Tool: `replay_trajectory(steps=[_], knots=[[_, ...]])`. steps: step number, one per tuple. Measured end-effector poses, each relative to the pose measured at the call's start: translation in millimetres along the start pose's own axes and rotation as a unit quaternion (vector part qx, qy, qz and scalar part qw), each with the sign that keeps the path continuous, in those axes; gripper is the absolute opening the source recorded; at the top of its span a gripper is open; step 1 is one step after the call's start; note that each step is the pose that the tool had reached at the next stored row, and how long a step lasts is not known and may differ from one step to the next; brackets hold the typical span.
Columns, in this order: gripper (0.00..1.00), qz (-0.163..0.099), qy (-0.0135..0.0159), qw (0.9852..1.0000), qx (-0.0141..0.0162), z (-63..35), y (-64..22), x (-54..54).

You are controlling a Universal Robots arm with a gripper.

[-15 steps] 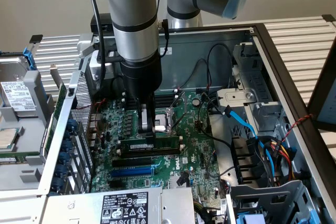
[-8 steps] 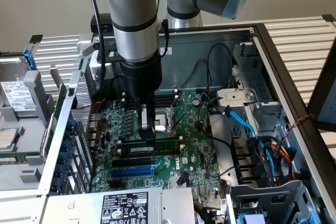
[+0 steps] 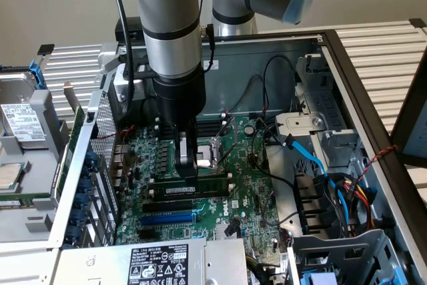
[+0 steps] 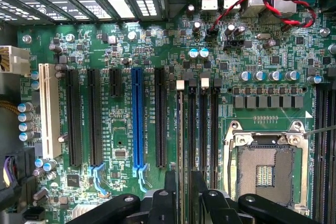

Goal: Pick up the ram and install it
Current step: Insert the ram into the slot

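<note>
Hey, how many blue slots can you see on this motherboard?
1. The blue slot lies among long black slots, one black slot from the ram that the open gripper straddles. Others could hide under the arm.

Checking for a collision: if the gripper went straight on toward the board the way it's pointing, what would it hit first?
Most likely the ram, which stands edge-up in its slot between the open gripper fingers. How much gap is left above it is hard to judge.
</note>
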State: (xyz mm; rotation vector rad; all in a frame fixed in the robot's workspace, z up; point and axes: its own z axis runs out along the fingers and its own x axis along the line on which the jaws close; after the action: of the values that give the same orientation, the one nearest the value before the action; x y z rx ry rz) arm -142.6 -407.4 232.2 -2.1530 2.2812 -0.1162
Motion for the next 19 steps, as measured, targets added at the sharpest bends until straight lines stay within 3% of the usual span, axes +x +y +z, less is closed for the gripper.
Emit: replay_trajectory(steps=[5, 14, 16, 18, 19], knots=[[0.27, 0.000, 0.0046, 1.0000, 0.0002, -2.1, 0.0, -0.2], [0.27, 0.000, 0.0047, 1.0000, 0.0002, -2.1, 0.0, -0.3], [0.24, 0.000, 0.0047, 1.0000, 0.0002, -2.1, 0.0, -0.3], [0.11, 0.000, 0.0047, 1.0000, 0.0002, -2.1, 0.0, -0.3], [0.11, 0.000, 0.0047, 1.0000, 0.0002, -2.1, 0.0, -0.3]])
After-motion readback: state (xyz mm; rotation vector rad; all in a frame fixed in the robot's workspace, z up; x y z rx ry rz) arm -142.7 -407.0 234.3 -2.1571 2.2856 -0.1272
